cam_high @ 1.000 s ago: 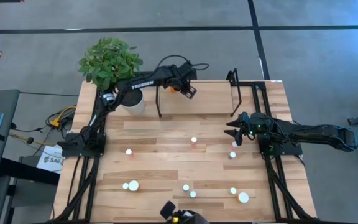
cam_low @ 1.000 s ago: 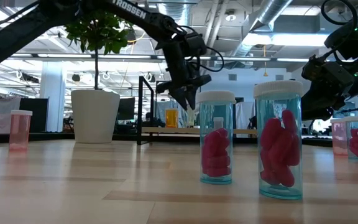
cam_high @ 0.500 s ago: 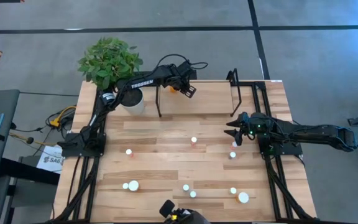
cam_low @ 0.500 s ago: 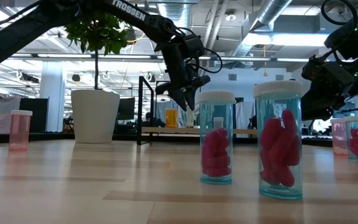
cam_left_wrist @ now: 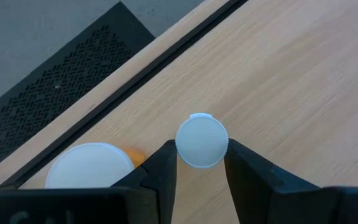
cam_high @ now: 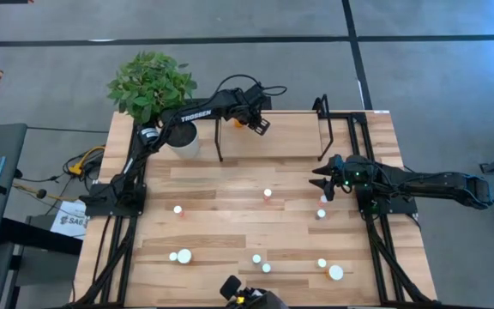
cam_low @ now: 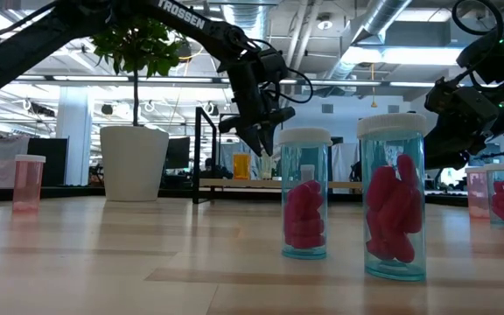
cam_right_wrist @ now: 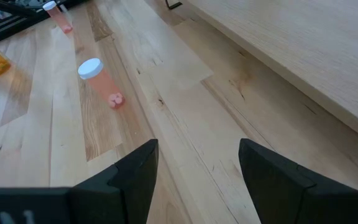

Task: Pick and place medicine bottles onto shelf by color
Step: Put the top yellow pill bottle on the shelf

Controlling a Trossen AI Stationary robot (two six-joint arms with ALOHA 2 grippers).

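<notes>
Shelf (cam_high: 273, 129) at the tabletop's (cam_high: 230, 223) far edge carries my left pincer (cam_left_wrist: 199, 168), pinching a white-capped bottle (cam_left_wrist: 201, 140) beside an orange one (cam_left_wrist: 92, 165). I should part the fingers gently, then lift straight up. Right pincer (cam_right_wrist: 194, 168) waits spread, empty. Nothing has shifted since a second ago.

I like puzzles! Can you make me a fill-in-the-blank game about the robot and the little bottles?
1. The left gripper hangs over the wooden ____.
2. The cap between the left gripper's fingers is ____.
3. The right gripper holds ____.
4. The plant stands in a ____ pot.

Missing words: shelf; white; nothing; white
</notes>
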